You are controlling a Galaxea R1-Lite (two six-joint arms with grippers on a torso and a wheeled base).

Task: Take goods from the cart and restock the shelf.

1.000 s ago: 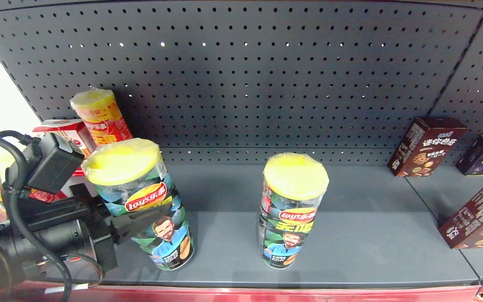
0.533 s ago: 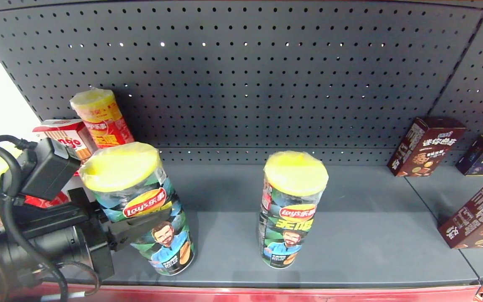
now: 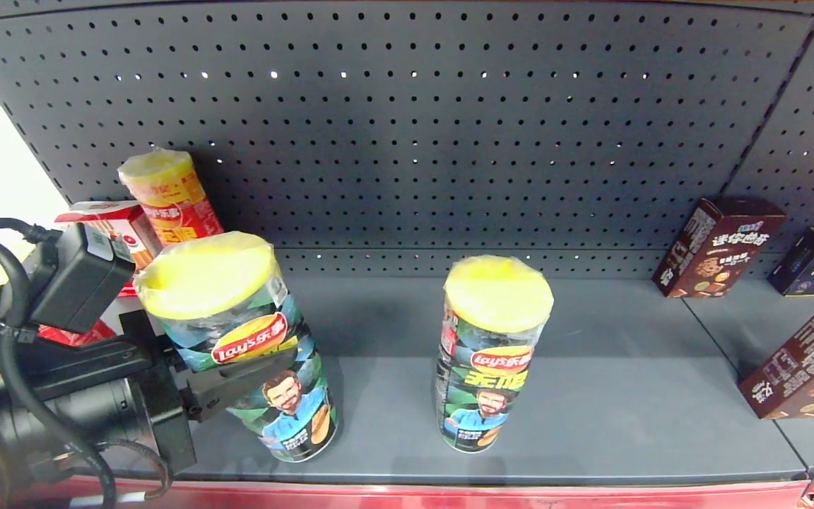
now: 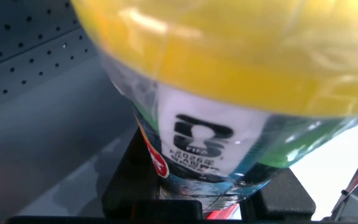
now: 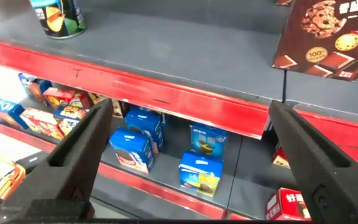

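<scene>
Left gripper (image 3: 229, 387): clenched around tall yellow-lidded cylindrical chip can (image 3: 241, 339), slightly tilted, near grey metal shelf (image 3: 619, 410) front-left edge.
Right gripper (image 5: 194, 155): spread apart, empty.
Done: matching second can (image 3: 493, 353) stands upright mid-shelf.
Remaining: release; probably fetch more goods.

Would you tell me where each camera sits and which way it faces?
Head view: on the head, looking forward and down at the shelf; left gripper shut on the held chip can.
Left wrist view: on the left wrist, facing that can close up, own gripper flanking it.
Right wrist view: on the right wrist, facing the shelf's red edge; right gripper open.
Shared: head and left wrist show that can.
</scene>
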